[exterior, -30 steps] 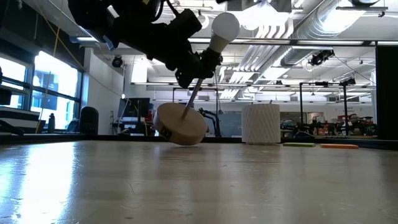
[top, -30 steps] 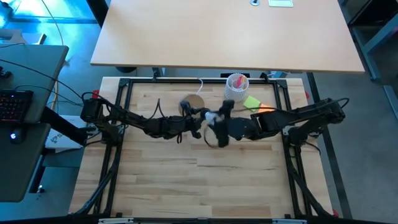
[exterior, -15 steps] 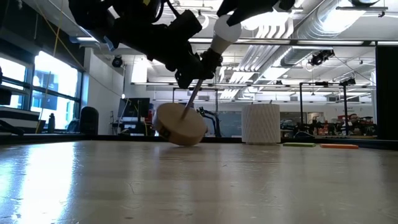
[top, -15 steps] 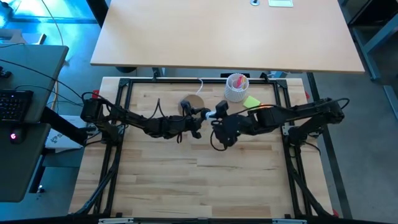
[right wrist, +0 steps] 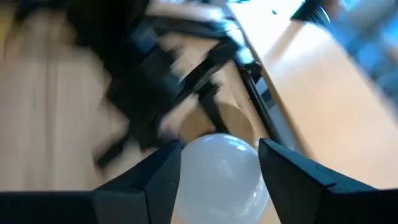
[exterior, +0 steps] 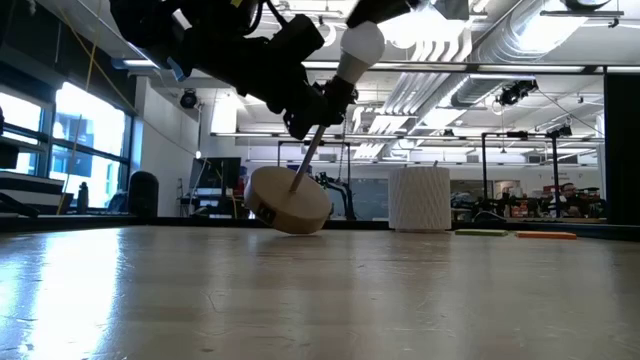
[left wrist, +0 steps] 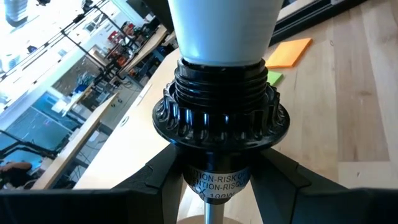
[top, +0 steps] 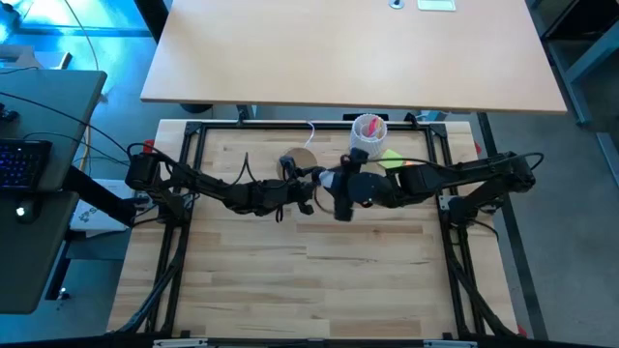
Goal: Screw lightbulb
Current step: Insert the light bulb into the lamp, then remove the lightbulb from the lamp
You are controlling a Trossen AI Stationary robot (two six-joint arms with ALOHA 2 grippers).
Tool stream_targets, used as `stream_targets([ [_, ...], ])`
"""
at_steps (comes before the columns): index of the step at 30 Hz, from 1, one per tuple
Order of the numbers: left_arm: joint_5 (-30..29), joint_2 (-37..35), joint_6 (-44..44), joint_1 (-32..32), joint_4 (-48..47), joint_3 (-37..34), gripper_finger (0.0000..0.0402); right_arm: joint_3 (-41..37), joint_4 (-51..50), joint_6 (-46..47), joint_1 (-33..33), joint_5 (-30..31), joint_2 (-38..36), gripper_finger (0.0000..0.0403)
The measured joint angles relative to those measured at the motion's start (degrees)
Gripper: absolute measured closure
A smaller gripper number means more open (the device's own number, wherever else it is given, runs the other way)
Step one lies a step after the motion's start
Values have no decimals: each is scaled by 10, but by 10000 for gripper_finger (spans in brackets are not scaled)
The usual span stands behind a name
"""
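Note:
The lightbulb [exterior: 360, 44] sits with its base in the black socket [left wrist: 221, 118] of a lamp stand. A thin rod [exterior: 306, 160] runs down from the socket to a round wooden disc [exterior: 290, 200], which is tilted with its lower rim at the tabletop. My left gripper [exterior: 320, 105] is shut on the socket, coming from the table's left. My right gripper [right wrist: 217, 177] is shut on the bulb's round white dome, coming from the right and above. In the high view the two grippers meet at mid-table [top: 324, 182]. My left gripper pinches the socket's narrow lower neck [left wrist: 217, 182], below its ribbed collar, between its two fingers [left wrist: 155, 180]. The fingers come nearly level from the table's left. Socket and bulb slant up and away, and the stand is tipped. My right gripper has the bulb's round dome [right wrist: 217, 168] between its two fingers [right wrist: 158, 180], one on each side. It slants down onto the bulb from the table's right. The bulb stays seated in the socket.
A white perforated cup [top: 368, 135] with pink contents stands at the far edge, just right of the grippers. Green and orange flat pads [top: 392, 159] lie beside it. The near half of the wooden table [top: 309, 280] has free room.
My right gripper has gone toward the far edge and the left, rolling about its own axis, and has come onto the bulb's dome, which stood uncovered a second ago. Bulb, socket and tilted disc have kept their place.

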Motion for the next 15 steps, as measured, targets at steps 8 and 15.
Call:
stream_targets([
  [8,-2,0,-4,0,20,0,258,0,135,110,12,29,0,199],
  [15,14,0,-17,0,20,0,258,0,209,8,49,51,-34,199],
])
